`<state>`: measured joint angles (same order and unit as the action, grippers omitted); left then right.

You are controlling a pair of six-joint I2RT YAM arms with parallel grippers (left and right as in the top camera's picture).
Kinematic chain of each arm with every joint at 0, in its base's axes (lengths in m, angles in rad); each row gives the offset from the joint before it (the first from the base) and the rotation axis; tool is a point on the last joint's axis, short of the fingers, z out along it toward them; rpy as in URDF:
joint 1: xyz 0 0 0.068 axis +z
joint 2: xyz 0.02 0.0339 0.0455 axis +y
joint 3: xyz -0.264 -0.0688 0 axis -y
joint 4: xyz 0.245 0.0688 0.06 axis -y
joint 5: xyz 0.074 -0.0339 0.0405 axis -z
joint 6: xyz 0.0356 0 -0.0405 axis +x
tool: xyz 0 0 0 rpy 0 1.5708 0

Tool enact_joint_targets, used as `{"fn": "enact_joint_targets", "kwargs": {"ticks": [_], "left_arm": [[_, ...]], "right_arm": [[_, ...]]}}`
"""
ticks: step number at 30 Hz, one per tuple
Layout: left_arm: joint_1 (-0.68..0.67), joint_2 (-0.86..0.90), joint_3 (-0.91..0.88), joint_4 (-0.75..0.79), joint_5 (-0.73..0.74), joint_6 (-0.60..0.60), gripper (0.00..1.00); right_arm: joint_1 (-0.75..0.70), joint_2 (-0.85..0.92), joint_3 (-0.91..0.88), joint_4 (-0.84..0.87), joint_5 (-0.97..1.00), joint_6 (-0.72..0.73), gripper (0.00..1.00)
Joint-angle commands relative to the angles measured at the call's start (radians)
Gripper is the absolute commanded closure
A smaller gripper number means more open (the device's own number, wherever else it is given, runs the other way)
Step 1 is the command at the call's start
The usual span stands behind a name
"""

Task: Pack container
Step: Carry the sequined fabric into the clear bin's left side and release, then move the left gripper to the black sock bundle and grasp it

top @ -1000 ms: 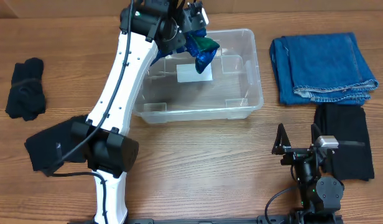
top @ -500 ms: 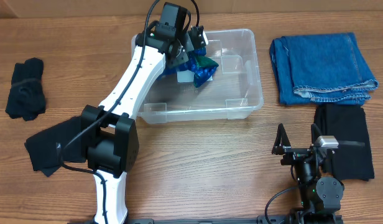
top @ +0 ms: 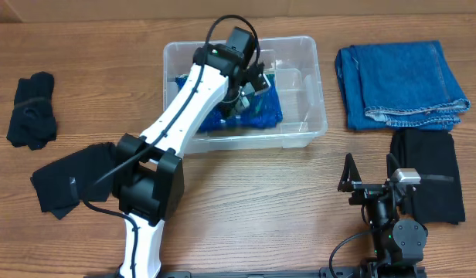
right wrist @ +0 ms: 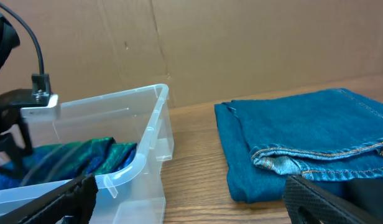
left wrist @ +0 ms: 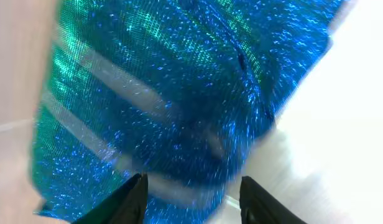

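The clear plastic container (top: 301, 139) stands at the middle back of the table. A shiny blue-green garment (top: 263, 114) lies spread inside it. My left gripper (top: 244, 99) reaches down into the container. In the left wrist view its fingers (left wrist: 194, 202) are open just above the garment (left wrist: 166, 93), holding nothing. My right gripper (top: 369, 176) is open and empty, low at the front right. In the right wrist view its fingers (right wrist: 191, 208) face the container's corner (right wrist: 151, 140), with the blue-green garment (right wrist: 73, 158) showing inside.
Folded blue jeans (top: 400, 81) lie right of the container, also in the right wrist view (right wrist: 309, 140). A folded black garment (top: 427, 174) lies in front of them. Black socks (top: 33, 112) and a black cloth (top: 64, 181) lie at the left.
My left gripper came down from above the back rim into the container with the bunched blue-green garment. The garment now lies spread on the container's floor and the fingers are open.
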<state>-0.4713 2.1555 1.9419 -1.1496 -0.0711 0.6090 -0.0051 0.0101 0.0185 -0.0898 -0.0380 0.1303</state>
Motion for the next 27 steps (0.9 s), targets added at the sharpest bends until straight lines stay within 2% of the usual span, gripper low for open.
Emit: {"fn": "enact_joint_targets", "kwargs": {"ticks": [1, 2, 5, 6, 8, 9, 11, 13, 16, 19, 20, 24, 27], "left_arm": [[-0.006, -0.026, 0.109, -0.109, 0.132, -0.108, 0.42], [0.002, -0.026, 0.175, -0.138, 0.170, -0.140, 0.36], [0.027, -0.026, 0.300, -0.187, 0.229, -0.205, 0.34], [0.045, -0.026, 0.366, -0.230, 0.245, -0.233, 0.29], [0.093, -0.026, 0.559, -0.354, 0.248, -0.258, 0.04], [0.112, -0.026, 0.630, -0.391, 0.248, -0.276, 0.00], [0.174, -0.026, 0.772, -0.433, 0.240, -0.299, 0.00], [0.319, -0.026, 0.846, -0.444, 0.219, -0.360, 0.00], [0.508, -0.024, 0.823, -0.452, 0.226, -0.371, 0.00], [0.685, -0.024, 0.776, -0.453, 0.343, -0.371, 0.00], [0.726, -0.024, 0.763, -0.460, 0.340, -0.372, 0.00], [0.927, -0.023, 0.652, -0.432, 0.239, -0.545, 0.00], [1.036, -0.022, 0.542, -0.350, 0.192, -0.569, 0.00]], "right_arm": [[-0.003, -0.007, -0.010, 0.008, -0.001, 0.000, 0.00], [-0.003, -0.007, -0.010, 0.008, -0.001, 0.000, 0.00], [-0.003, -0.007, -0.010, 0.008, -0.001, 0.000, 0.00], [-0.003, -0.007, -0.010, 0.008, -0.001, 0.000, 0.00], [-0.003, -0.007, -0.010, 0.008, -0.001, 0.000, 0.00], [-0.003, -0.007, -0.010, 0.008, -0.001, 0.000, 0.00], [-0.003, -0.007, -0.010, 0.008, -0.001, 0.000, 0.00], [-0.003, -0.007, -0.010, 0.008, -0.001, 0.000, 0.00], [-0.003, -0.007, -0.010, 0.008, -0.001, 0.000, 0.00], [-0.003, -0.007, -0.010, 0.008, -0.001, 0.000, 0.00], [-0.003, -0.007, -0.010, 0.008, -0.001, 0.000, 0.00], [-0.003, -0.007, -0.010, 0.008, -0.001, 0.000, 0.00], [-0.003, -0.007, -0.010, 0.008, -0.001, 0.000, 0.00]]}}
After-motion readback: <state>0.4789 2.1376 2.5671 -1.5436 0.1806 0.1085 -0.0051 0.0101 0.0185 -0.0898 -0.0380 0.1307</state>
